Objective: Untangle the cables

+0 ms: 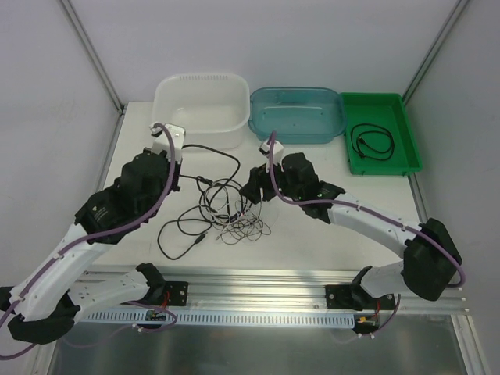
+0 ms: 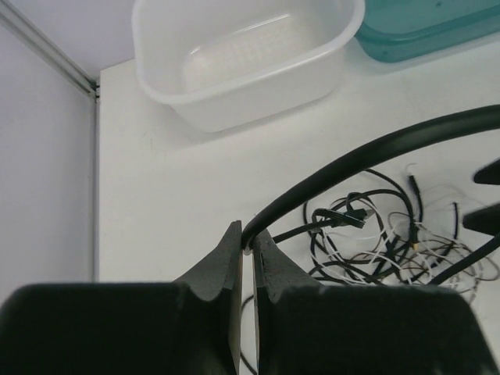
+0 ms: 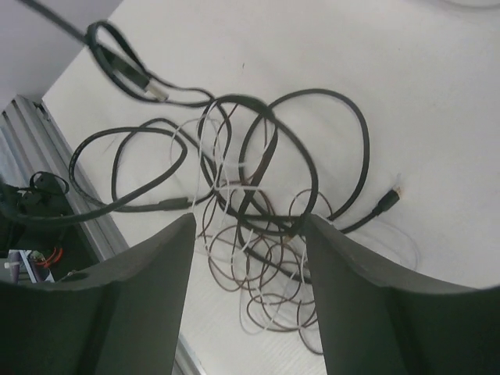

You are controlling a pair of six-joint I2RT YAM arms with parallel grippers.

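Observation:
The cables [image 1: 226,212] lie in a tangle on the white table: thicker black cords with small plugs, thin dark wiry loops and a thin white cord. My left gripper [image 1: 178,151] is shut on a thick black cable [image 2: 367,148], which arcs away to the right into the tangle [image 2: 383,242]; in the left wrist view the gripper [image 2: 250,234] pinches it at the fingertips. My right gripper [image 1: 253,194] is open and hovers well above the tangle's right side. In the right wrist view, that gripper [image 3: 248,223] has the wiry loops and white cord [image 3: 258,266] between its fingers.
A white tub [image 1: 201,105] stands at the back left, with a teal bin [image 1: 297,116] beside it. A green tray [image 1: 406,133] at the back right holds a coiled black cable [image 1: 371,142]. The table's front rail [image 1: 258,281] runs below the tangle.

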